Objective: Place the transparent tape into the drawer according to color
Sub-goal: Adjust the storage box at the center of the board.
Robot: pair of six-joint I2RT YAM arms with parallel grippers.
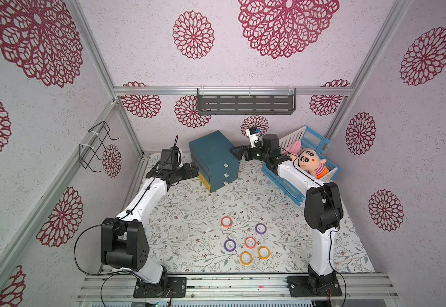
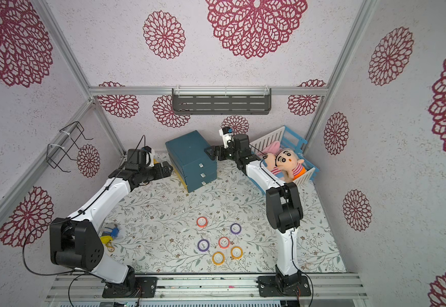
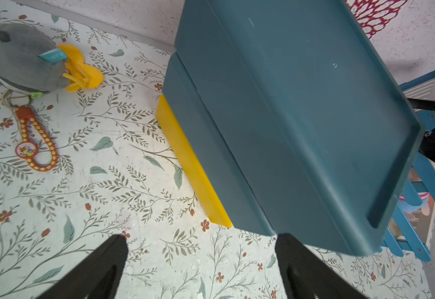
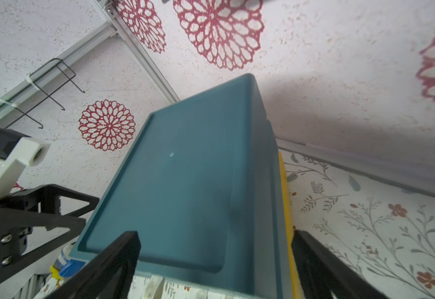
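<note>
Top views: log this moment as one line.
left gripper: open, by drawer unit | right gripper: open, by drawer unit | tape rolls: six on table, none held

The drawer unit (image 1: pixel 211 151) is teal, the tablecloth (image 1: pixel 190 210) leafy floral-print.

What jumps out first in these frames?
The teal drawer cabinet at the back, flanked by the open left hand and right hand. Six tape rolls cluster on the floral mat out front; a plush doll lies in the blue crate, back right.
</note>
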